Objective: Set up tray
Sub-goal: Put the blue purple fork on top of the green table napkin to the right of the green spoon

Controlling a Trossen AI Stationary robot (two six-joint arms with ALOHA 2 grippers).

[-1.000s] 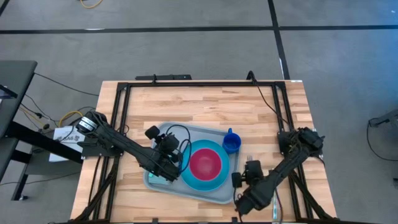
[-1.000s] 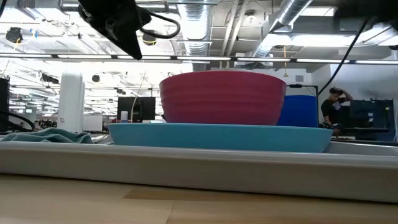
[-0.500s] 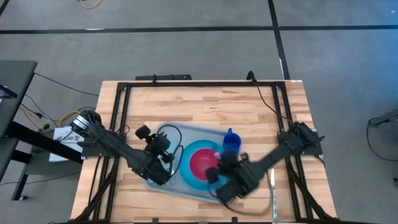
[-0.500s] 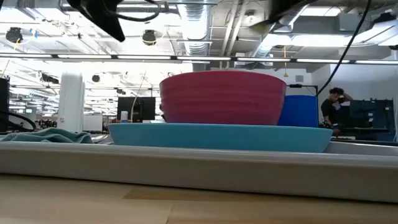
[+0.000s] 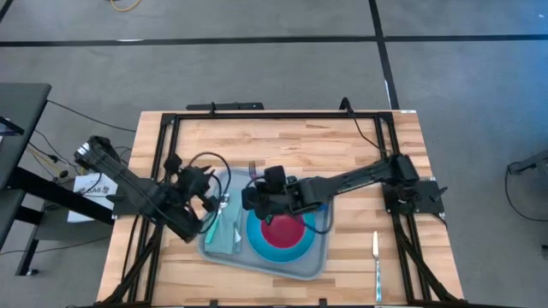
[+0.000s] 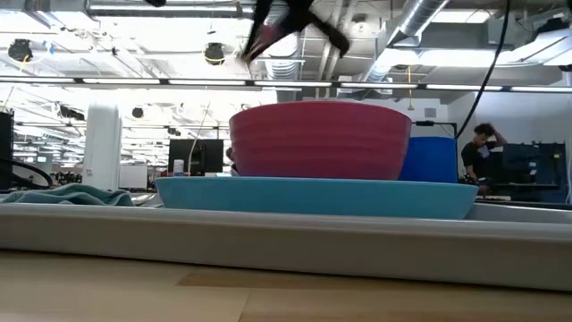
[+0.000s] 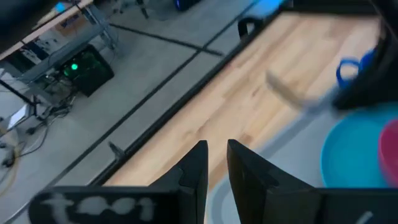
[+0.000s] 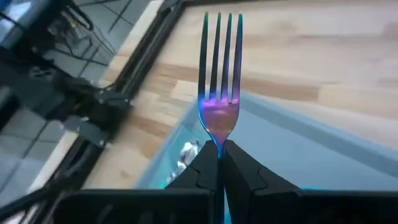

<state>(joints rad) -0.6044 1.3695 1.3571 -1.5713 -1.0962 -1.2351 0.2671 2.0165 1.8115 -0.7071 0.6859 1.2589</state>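
Observation:
The grey-blue tray lies on the wooden table. On it stands a blue plate with a red bowl, and at its left a teal napkin with a spoon on it. My right gripper hangs over the tray's far left part, shut on a fork. My left gripper is raised near the tray's left edge. Its fingers stand a narrow gap apart with nothing between them. A blue cup stands behind the bowl. My right gripper pinches the fork's neck, just below the tines, between its two fingers. The fork lies along the fingers, tines pointing ahead toward the table's far side. The handle runs back between the fingers, partly in sight. The fork is lifted clear above the tray.
A knife lies on the bare wood right of the tray. A black frame runs round the table's edges. The wood beyond the tray's far side is bare. A person stands far back in the room.
My right gripper has swung from the table's near right, beside the tray's corner, up and over the bowl toward the left and far side, carrying the fork and turning as it went. My left gripper has risen from the napkin and drawn back toward the table's left edge.

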